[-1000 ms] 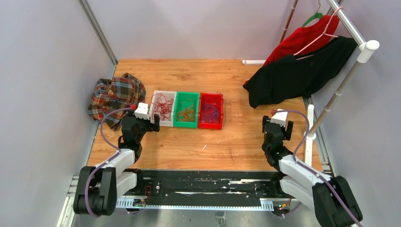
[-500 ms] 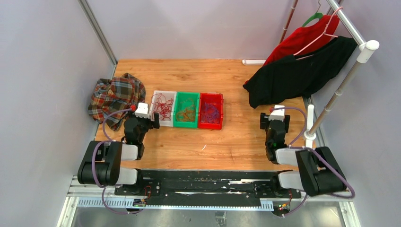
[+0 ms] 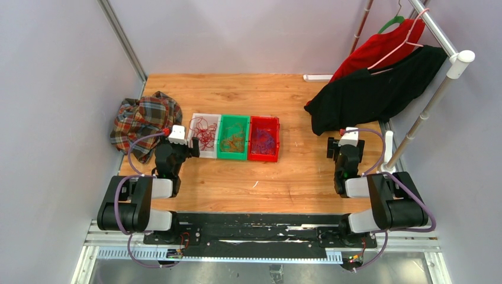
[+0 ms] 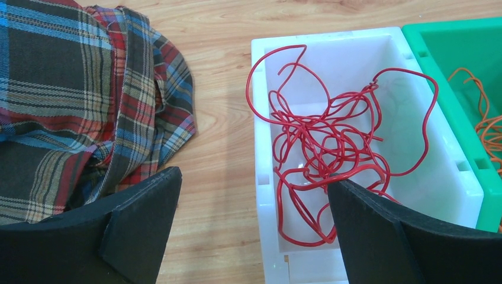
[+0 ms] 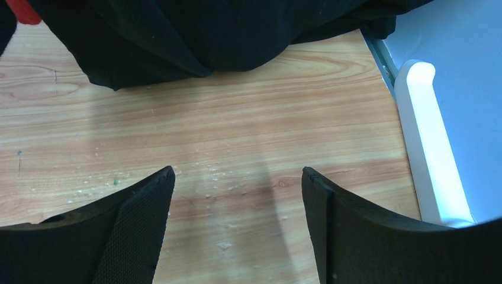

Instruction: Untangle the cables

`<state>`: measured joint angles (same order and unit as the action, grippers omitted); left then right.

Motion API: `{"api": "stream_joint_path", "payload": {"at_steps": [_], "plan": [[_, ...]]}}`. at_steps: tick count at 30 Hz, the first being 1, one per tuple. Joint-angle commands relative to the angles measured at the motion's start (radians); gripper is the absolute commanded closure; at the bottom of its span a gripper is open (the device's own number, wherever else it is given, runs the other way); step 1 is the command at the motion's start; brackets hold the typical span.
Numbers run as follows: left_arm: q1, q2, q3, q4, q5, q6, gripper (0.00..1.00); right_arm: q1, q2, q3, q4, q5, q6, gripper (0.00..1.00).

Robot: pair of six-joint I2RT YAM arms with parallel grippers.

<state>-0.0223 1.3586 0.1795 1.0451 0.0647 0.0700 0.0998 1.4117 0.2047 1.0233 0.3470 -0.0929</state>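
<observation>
Red cables lie tangled in the white bin; they also show in the left wrist view in the same white bin. Orange cables lie in the green bin, whose orange cables show at that view's right edge. Dark purple cables lie in the red bin. My left gripper is open and empty, at the white bin's near left corner. My right gripper is open and empty over bare wood near the table's right edge.
A plaid shirt is heaped left of the bins, close to my left gripper. Black and red garments hang from a rack at the back right and drape onto the table. A white post stands at the right edge.
Both arms have reached slightly farther from their bases. The right gripper shifted slightly down and forward; the left gripper stayed beside the white bin. The cables have not moved.
</observation>
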Motion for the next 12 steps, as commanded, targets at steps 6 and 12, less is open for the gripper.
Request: {"api": "stream_joint_path", "payload": {"at_steps": [6,12], "plan": [[-0.003,0.002,0.005,0.038,-0.017,-0.005,0.02,-0.003,0.002,0.005,0.038,0.008,0.009,0.22],[-0.003,0.001,0.005,0.038,-0.017,-0.004,0.02,-0.002,0.001,0.002,0.041,0.007,0.008,0.21]]}}
